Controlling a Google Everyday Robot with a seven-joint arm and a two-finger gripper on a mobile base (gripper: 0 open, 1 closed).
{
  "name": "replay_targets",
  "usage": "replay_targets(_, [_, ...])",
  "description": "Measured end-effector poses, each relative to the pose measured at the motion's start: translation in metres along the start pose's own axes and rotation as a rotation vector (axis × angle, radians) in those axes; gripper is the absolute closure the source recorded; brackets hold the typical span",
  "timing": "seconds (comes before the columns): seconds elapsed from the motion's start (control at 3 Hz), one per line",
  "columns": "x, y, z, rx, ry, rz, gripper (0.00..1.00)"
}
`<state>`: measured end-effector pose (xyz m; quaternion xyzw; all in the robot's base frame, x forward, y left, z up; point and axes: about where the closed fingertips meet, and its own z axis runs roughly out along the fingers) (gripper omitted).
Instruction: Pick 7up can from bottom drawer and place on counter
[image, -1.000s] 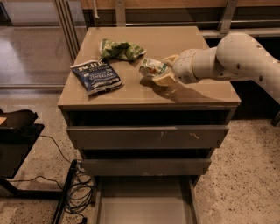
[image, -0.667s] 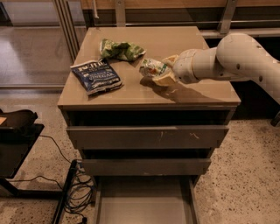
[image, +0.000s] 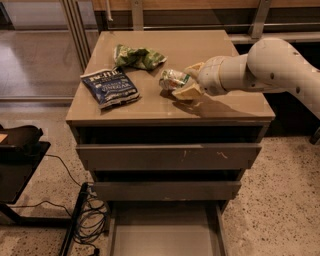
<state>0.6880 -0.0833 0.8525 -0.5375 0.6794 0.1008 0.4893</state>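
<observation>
Speckled stone floor (image: 285, 200) — black cables (image: 91, 221) lie on it, beside a dark low stand (image: 20, 152) — glass partition (image: 37, 47) behind.

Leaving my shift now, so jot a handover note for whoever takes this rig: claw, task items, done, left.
Claw: opening around the silvery-white 7up can with green markings, tilted on the smooth tan counter.
Wide grey bottom drawer: pulled open, can not in it.
Done: can out of drawer, onto counter.
Left: back off.
</observation>
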Motion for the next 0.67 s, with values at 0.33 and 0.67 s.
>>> replay_targets(0.33, [0.0, 0.0, 0.0, 0.0, 0.0, 0.0, 0.0])
replay_targets(0.67, [0.0, 0.0, 0.0001, 0.0, 0.0, 0.0, 0.0])
